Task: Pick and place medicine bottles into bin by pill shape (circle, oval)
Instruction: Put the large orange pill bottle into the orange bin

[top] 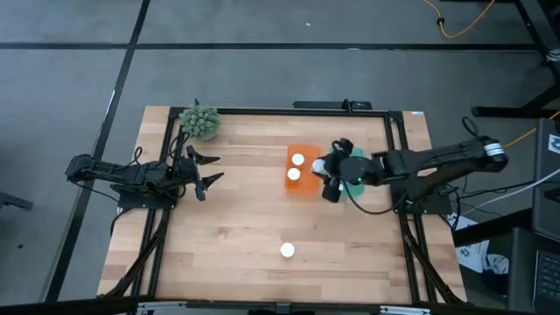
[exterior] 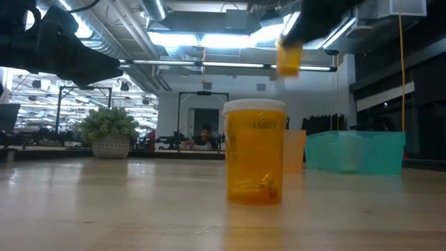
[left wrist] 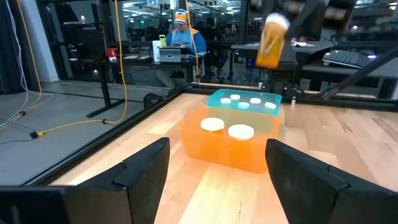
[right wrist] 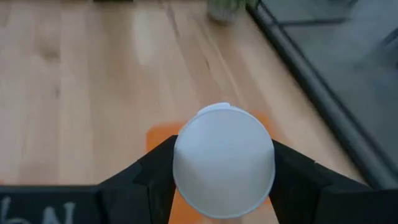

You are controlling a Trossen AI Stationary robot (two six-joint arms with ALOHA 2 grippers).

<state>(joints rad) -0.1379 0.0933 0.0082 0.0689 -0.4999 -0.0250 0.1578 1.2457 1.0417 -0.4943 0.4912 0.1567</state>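
A light wooden table (top: 254, 219) fills the scene, with a workshop of desks and ceiling lights behind it, where a person (left wrist: 181, 28) sits at a laptop. A small potted plant (top: 199, 121) stands at the table's far left corner.

Right of centre sits an orange bin (top: 304, 171) holding two white-capped bottles (top: 296, 167), and touching it on the right a teal bin (left wrist: 245, 104) with several more white caps inside.

The right gripper (top: 329, 173) hangs in the air over the seam between the two bins. Its fingers are closed around an orange-tinted medicine bottle (left wrist: 272, 41) with a white cap — held well clear of the bins below.

One more bottle (exterior: 254, 151) stands upright alone near the table's front edge, amber with a white cap.

The left gripper (top: 206, 170) waits above the table's left side, its fingers spread wide and holding nothing.
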